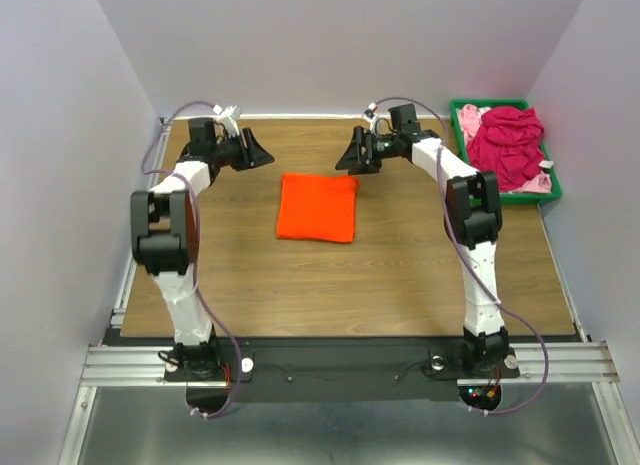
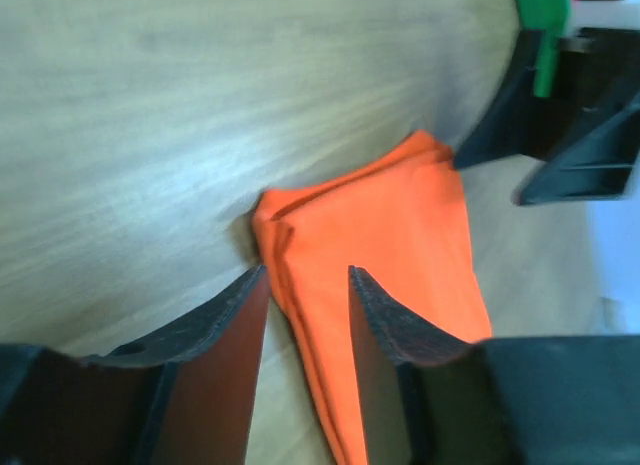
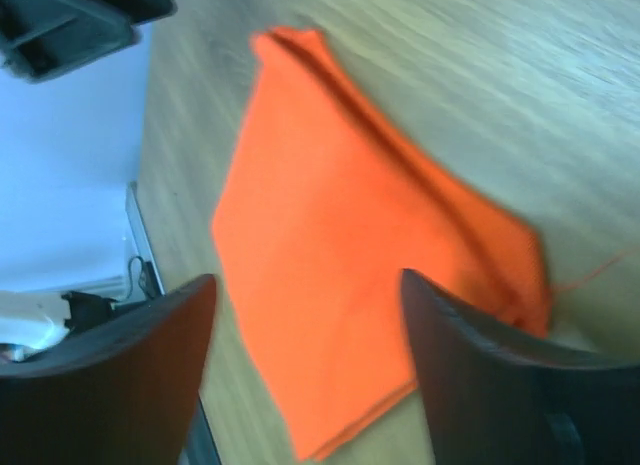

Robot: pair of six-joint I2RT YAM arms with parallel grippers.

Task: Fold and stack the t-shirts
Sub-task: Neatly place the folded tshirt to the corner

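We see the wooden counter point(image 1: 400, 275) carrying everything. The green bin point(image 1: 553, 190) sits well to the right of the orange t-shirt point(image 1: 317, 207) and a little farther back. The orange t-shirt itself lies flat on the counter, folded into a tidy rectangle with layered edges showing along one side. Also well right of the orange t-shirt, a magenta t-shirt point(image 1: 508, 145) is heaped and crumpled inside the bin. A pale pink t-shirt point(image 1: 470, 117) peeks out beneath and behind it.

The left claw point(image 1: 258, 153) hangs just beyond the orange t-shirt's far left corner, apart from the cloth. Its fingers are parted and grasp nothing. The right claw point(image 1: 350, 160) hangs just beyond the orange t-shirt's far right corner. It is released, spread wide and empty, and we see the shirt below between its fingers.
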